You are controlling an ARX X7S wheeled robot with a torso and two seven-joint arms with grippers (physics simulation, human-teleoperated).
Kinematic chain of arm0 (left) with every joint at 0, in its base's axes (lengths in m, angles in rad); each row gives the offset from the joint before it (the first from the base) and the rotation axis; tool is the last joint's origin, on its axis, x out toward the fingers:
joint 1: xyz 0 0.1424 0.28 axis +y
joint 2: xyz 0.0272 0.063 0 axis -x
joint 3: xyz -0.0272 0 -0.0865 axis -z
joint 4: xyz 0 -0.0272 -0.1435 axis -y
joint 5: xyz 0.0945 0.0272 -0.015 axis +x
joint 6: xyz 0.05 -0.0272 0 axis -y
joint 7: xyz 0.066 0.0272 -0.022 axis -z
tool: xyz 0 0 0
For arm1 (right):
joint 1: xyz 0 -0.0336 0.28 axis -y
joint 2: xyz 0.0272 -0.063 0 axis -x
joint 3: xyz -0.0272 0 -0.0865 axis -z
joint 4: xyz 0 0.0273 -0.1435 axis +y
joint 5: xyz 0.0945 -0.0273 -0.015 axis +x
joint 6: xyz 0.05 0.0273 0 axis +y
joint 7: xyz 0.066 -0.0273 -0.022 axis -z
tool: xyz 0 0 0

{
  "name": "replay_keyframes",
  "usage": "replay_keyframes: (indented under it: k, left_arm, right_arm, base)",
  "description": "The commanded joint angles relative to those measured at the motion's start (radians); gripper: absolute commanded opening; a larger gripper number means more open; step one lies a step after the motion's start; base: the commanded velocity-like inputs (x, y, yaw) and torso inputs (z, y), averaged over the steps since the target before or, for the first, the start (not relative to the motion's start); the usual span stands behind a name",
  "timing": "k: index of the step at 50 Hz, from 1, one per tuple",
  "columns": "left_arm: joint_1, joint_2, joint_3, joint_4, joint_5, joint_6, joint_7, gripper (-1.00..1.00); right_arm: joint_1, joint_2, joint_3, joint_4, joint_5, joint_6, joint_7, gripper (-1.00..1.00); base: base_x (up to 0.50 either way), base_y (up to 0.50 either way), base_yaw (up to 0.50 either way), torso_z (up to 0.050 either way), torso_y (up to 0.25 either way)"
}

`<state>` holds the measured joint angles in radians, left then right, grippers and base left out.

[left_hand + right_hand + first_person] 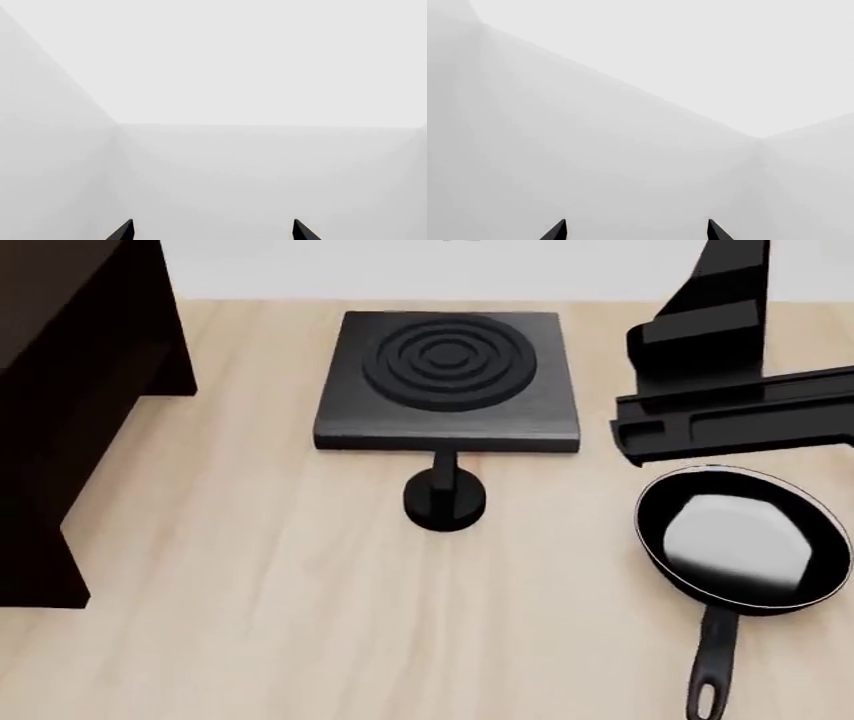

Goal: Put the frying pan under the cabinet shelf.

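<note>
Two grippers are ours to use, and both wrist views show only pale blank walls past fingertips set well apart: the left gripper [213,231] and the right gripper [636,231] each stand wide with nothing between the tips. In the head view the frying pan [742,540] sits flat on the wooden table [267,620] at the near right, its long handle running toward the near edge, just under a black arm section [727,425]. The cabinet shelf [67,390] stands at the far left, well apart from the pan, with the stove plate [450,380] and a small black knob [445,497] between them. We judge the pan rigid and fairly heavy, bowl-weighted, so it will tip if held at the handle's end; we would grasp the handle close to the bowl, squeezing its flat sides, since the smooth rim looks slippery.
</note>
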<state>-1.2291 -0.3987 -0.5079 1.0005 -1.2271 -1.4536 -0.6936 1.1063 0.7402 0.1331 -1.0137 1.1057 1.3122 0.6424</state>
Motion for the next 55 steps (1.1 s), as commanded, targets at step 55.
replay_keyframes:
  k: [55]
  left_arm:
    - [-0.097, -0.118, 0.065, -0.045, -0.235, 0.103, -0.210, 1.00]
  right_arm:
    - [0.049, 0.122, 0.007, 0.094, 0.212, -0.029, 0.125, 1.00]
  base:
    - [0.30, 0.22, 0.00, 0.000, 0.000]
